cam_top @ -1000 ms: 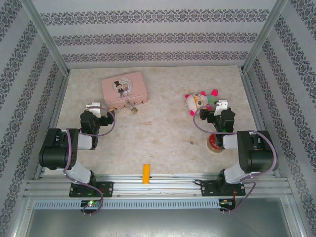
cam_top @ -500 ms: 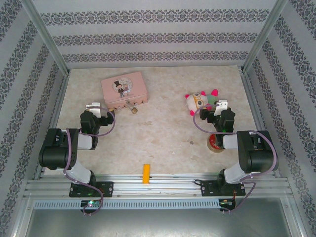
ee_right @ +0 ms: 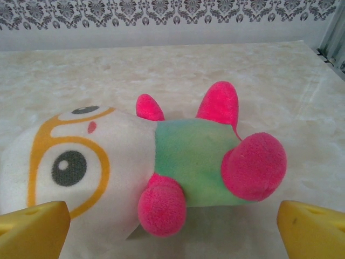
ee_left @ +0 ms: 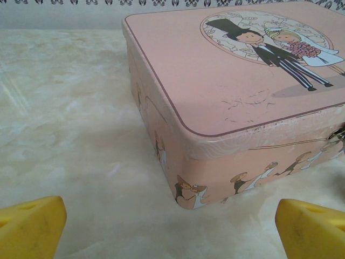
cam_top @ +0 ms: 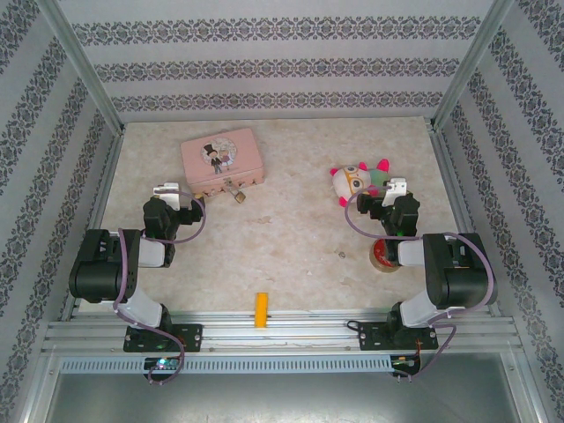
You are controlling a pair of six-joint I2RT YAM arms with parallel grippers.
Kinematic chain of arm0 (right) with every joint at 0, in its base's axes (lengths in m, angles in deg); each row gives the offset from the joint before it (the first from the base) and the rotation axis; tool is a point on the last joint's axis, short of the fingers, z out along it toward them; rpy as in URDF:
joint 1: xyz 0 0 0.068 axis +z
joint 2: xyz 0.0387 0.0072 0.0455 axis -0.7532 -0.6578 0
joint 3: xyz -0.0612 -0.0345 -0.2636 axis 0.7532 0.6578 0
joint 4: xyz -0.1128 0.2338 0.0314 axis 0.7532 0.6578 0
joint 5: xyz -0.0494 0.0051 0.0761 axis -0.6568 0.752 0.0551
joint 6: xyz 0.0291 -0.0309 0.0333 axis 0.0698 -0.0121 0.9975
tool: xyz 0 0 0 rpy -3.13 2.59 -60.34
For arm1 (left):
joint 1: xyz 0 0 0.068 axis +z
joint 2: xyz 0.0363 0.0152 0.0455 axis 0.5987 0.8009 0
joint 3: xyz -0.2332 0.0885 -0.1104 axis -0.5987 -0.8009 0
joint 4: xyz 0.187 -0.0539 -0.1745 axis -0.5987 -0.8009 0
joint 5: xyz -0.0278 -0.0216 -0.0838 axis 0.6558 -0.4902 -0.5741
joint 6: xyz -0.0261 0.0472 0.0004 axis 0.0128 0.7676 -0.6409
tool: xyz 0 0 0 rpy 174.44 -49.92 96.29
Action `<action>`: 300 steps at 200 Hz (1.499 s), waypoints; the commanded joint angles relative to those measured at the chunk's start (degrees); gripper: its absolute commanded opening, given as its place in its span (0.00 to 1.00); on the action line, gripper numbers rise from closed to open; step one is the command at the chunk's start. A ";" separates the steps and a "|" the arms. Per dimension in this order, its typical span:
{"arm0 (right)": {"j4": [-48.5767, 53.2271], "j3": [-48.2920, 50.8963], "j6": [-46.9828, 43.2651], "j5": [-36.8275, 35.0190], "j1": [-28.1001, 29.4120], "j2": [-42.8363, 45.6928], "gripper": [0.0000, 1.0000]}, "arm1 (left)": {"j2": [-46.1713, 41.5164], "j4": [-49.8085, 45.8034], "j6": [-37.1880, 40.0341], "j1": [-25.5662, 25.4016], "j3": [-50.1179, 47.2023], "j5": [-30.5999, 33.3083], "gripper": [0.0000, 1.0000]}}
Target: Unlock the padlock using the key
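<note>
The small brass padlock [cam_top: 235, 191] hangs at the front latch of the pink tin [cam_top: 222, 159], resting on the table just in front of it. The key [cam_top: 341, 255] is a tiny dark speck on the table, right of centre. My left gripper [cam_top: 169, 189] is open just left of the tin's near left corner; its yellow fingertips [ee_left: 32, 226] frame that corner of the tin [ee_left: 232, 91] with nothing between them. My right gripper [cam_top: 395, 186] is open beside the plush toy [cam_top: 357, 181], well behind the key and holding nothing.
The plush toy [ee_right: 161, 162] lies on its side right in front of the right gripper [ee_right: 172, 232]. A round box with a red lid sits under the right wrist. A yellow-orange block [cam_top: 261, 309] lies at the near edge. Patterned walls close in three sides.
</note>
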 commanded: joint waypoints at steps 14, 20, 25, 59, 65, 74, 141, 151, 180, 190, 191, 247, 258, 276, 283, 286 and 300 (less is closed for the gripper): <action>1.33 -0.52 0.29 -1.96 0.60 3.31 0.98 | -1.33 1.32 -0.15 -0.61 -0.68 0.58 0.99; 1.87 -0.39 0.54 -2.38 0.54 4.14 0.98 | -1.75 1.32 -0.27 -0.68 -0.94 0.95 0.99; 2.25 -0.23 0.64 -2.87 0.54 4.86 0.98 | -2.13 1.39 -0.30 -0.62 -1.12 1.21 0.99; 8.87 -0.60 1.86 -5.47 0.61 10.72 0.98 | -6.46 0.67 -0.74 -0.70 -2.71 3.25 0.99; 10.29 -0.65 2.18 -5.94 0.62 12.08 0.98 | -7.74 -0.09 -0.78 -0.70 -2.90 3.43 0.99; 13.28 -0.94 2.75 -6.89 0.71 14.24 0.98 | -10.05 -1.43 -0.78 -0.70 -3.25 3.65 0.99; 37.86 -3.94 4.40 -17.54 9.26 32.29 0.98 | -32.38 -16.74 -5.00 -0.78 -2.58 1.20 0.99; 42.08 -4.86 5.04 -19.64 11.59 34.31 0.96 | -35.44 -19.27 -6.87 -0.78 -2.10 0.52 0.99; 53.82 -7.39 8.55 -26.17 19.06 38.78 0.85 | -41.76 -29.37 -11.79 -1.60 0.84 -1.75 0.99; 58.25 -8.29 10.81 -28.23 21.88 39.70 0.82 | -42.81 -29.82 -13.29 -2.74 0.87 -2.06 0.99; 58.71 -8.38 11.08 -28.44 22.15 39.77 0.81 | -42.90 -29.77 -13.45 -2.95 0.83 -2.04 0.99; 83.39 -15.06 30.21 -31.30 34.43 36.44 0.61 | -43.15 -32.79 -10.21 -21.48 2.14 6.95 0.99; 87.29 -16.97 33.21 -29.44 34.70 33.96 0.56 | -42.13 -33.58 -10.13 -25.54 3.16 7.93 0.99; 92.29 -19.99 36.97 -27.10 34.89 29.48 0.49 | -39.91 -31.58 -13.45 -29.21 3.51 7.97 0.99; 93.60 -21.01 38.34 -26.33 34.98 27.85 0.47 | -38.90 -29.68 -15.14 -29.65 3.15 7.63 0.99; 94.07 -21.44 38.87 -26.07 34.98 27.08 0.46 | -38.38 -28.84 -15.98 -29.76 3.01 7.45 0.99; 95.10 -22.73 41.18 -24.53 35.16 24.18 0.42 | -36.22 -24.84 -19.28 -29.89 2.16 7.05 0.99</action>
